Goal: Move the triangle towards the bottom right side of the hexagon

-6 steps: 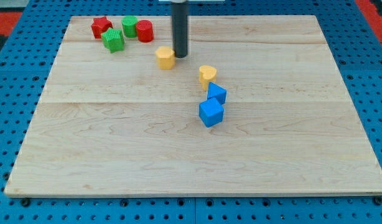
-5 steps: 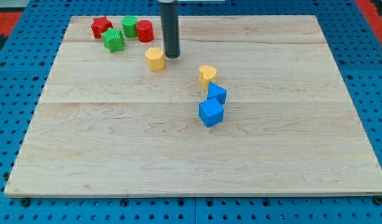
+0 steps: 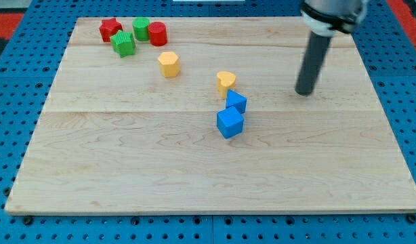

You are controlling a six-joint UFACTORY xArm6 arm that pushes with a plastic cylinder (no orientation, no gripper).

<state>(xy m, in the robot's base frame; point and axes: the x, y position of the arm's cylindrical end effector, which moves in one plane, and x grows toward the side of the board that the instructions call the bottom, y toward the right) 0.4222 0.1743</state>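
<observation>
The yellow hexagon (image 3: 169, 64) lies on the wooden board (image 3: 127, 156), upper left of centre. The blue triangle (image 3: 236, 102) sits near the centre, touching a blue cube (image 3: 230, 123) below it and a yellow heart (image 3: 225, 82) above it. My tip (image 3: 303, 93) rests on the board to the view's right of the heart and triangle, about a hundred pixels away, touching no block.
A cluster at the board's top left holds a red star (image 3: 111, 29), a green star (image 3: 123, 43), a green cylinder (image 3: 141, 28) and a red cylinder (image 3: 157, 33). Blue pegboard (image 3: 18, 81) surrounds the board.
The hexagon was pushed a little to the left and then stopped. My tip left it and moved far to the right and slightly down, past the heart.
</observation>
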